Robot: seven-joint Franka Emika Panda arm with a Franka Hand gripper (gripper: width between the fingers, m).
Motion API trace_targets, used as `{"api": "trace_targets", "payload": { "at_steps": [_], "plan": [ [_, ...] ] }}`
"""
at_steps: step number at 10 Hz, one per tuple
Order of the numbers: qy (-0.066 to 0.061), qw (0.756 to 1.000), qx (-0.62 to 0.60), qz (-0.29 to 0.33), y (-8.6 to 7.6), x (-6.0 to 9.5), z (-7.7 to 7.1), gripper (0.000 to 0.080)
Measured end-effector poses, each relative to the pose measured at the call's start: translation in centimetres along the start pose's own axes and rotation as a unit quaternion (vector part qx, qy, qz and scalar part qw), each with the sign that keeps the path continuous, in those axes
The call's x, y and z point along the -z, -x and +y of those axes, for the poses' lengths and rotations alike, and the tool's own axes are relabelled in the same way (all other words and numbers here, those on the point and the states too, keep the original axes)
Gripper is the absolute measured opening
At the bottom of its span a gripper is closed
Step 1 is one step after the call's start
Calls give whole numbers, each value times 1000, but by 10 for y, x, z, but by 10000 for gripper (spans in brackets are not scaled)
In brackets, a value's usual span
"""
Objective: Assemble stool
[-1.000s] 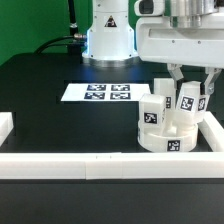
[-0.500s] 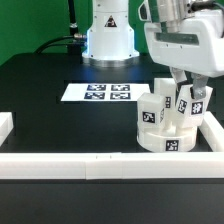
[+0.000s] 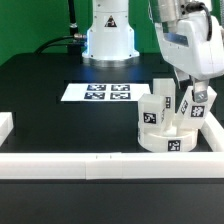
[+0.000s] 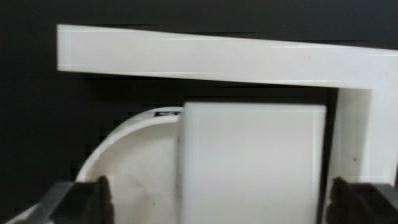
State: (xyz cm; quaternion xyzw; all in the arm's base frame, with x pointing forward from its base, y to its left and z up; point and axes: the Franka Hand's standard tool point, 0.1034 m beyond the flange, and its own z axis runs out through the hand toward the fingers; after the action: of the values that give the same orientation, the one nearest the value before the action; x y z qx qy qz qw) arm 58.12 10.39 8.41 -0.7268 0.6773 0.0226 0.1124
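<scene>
The white round stool seat (image 3: pixel 165 141) lies in the corner of the border rails at the exterior view's right. Three short tagged legs stand on it: one at the front left (image 3: pixel 150 113), one behind (image 3: pixel 163 94), one at the right (image 3: pixel 196 109). My gripper (image 3: pixel 192 97) hangs tilted over the right leg. In the wrist view the gripper (image 4: pixel 217 205) has its dark fingers (image 4: pixel 80 203) either side of that leg (image 4: pixel 258 150). A gap shows beside one finger, so the jaws are open. The seat's rim (image 4: pixel 139 160) shows beside the leg.
The marker board (image 3: pixel 97 92) lies mid-table. White border rails run along the front (image 3: pixel 70 163) and the exterior view's right (image 3: pixel 213 130); a short piece sits at the left edge (image 3: pixel 5 125). The rail corner shows in the wrist view (image 4: pixel 214 58). The robot base (image 3: pixel 108 35) stands behind.
The wrist has swung and tilted toward the exterior view's right while staying over the right leg. The seat and other legs have not moved.
</scene>
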Motion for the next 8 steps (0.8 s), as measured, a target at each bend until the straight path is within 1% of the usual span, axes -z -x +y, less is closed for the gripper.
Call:
{"api": "trace_targets", "payload": {
  "at_steps": [1, 2, 3, 4, 5, 7, 8],
  "plan": [
    [4, 999, 38, 7, 4, 3, -3, 620],
    [10, 998, 63, 11, 12, 8, -5, 645],
    [13, 995, 93, 15, 25, 15, -9, 645],
    [12, 990, 141, 15, 28, 17, -11, 649],
    [14, 986, 166, 15, 26, 15, -10, 649],
    [16, 967, 253, 14, 25, 15, -10, 649],
    [19, 954, 299, 16, 24, 15, -10, 649]
  ]
}}
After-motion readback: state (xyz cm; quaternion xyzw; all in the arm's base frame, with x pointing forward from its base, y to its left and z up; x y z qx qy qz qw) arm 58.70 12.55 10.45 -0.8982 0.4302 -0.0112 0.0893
